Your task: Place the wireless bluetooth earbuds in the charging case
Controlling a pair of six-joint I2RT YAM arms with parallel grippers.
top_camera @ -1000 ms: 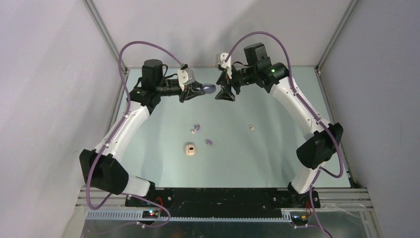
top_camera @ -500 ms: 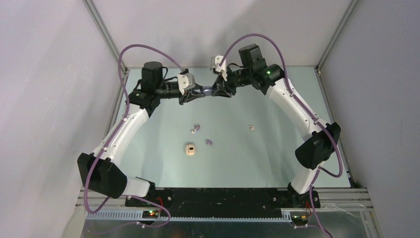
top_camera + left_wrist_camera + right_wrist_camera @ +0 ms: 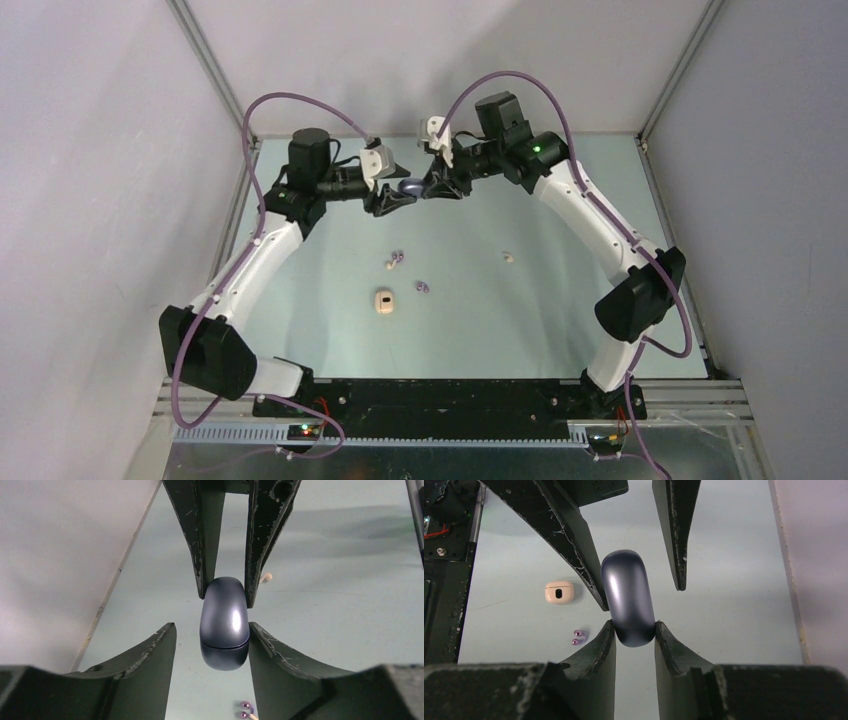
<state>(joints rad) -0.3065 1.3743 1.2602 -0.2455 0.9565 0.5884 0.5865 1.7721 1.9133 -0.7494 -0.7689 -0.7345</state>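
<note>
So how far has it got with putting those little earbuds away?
Nothing is done yet: the earbuds lie loose on the table, near a cream case. In hand: the right pincer grips a closed dark case in mid-air, with the left pincer open around it. Left to do: open the case and seat every bud.

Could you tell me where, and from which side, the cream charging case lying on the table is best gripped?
Come straight down from above and pinch the cream charging case across its two longer sides, at mid-body. It lies flat on the table, and the lilac earbuds lie apart from it, so both sides look free.
</note>
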